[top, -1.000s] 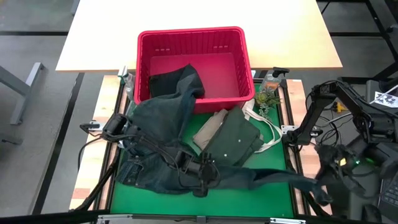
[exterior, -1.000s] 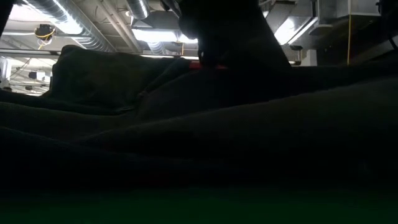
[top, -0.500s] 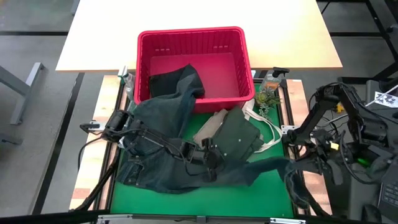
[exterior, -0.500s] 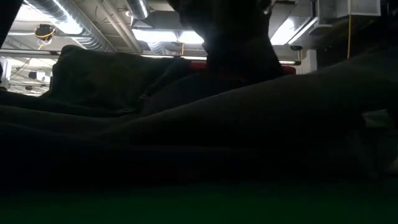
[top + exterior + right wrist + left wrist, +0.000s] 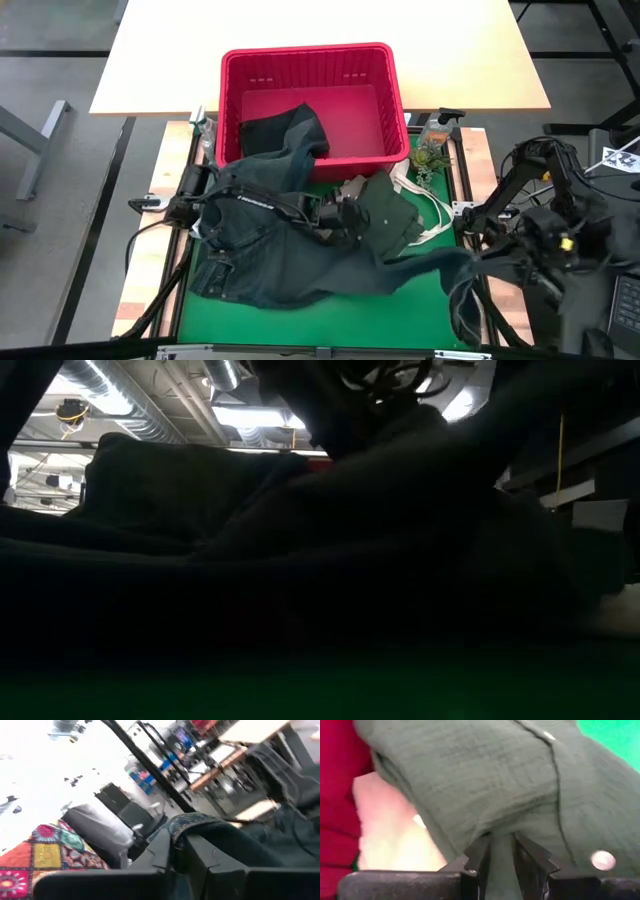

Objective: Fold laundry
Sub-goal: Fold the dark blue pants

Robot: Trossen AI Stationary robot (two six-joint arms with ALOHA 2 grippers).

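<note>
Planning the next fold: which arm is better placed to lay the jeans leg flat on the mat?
Right, likely: the right gripper already pinches the jeans leg's end off the table's right edge. The left gripper is open over the olive-green shirt.

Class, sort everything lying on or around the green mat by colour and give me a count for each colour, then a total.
Dark blue: 1, the denim jeans
Olive green: 1, the buttoned shirt
Tan: 1, the tan top
Black: 1, the black garment in the basket
Red: 1, the slatted basket
White: 1, the strappy item
Total: at least 6

Pale wooden tabletop [image 5: 320, 50] above a green work mat [image 5: 420, 305]; grey floor [image 5: 50, 60] around. Ceiling: silver ducts [image 5: 110, 395], bright strip lights [image 5: 265, 420]. Patchwork quilt [image 5: 45, 857] in room.
</note>
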